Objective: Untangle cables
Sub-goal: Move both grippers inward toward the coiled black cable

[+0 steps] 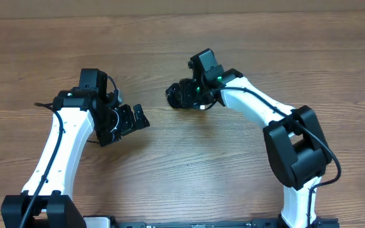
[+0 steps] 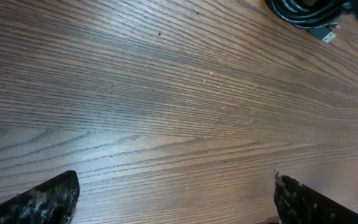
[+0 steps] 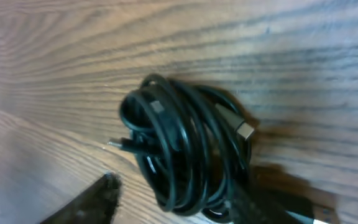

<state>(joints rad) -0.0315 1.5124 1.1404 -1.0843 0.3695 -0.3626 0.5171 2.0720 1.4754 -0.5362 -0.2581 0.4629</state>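
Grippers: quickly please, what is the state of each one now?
Left gripper: open, holding nothing.
Right gripper: partly open, jaws astride the cables, not clamped on them yet.

Brown wood-grain table [image 1: 170, 38] fills every view, evenly lit
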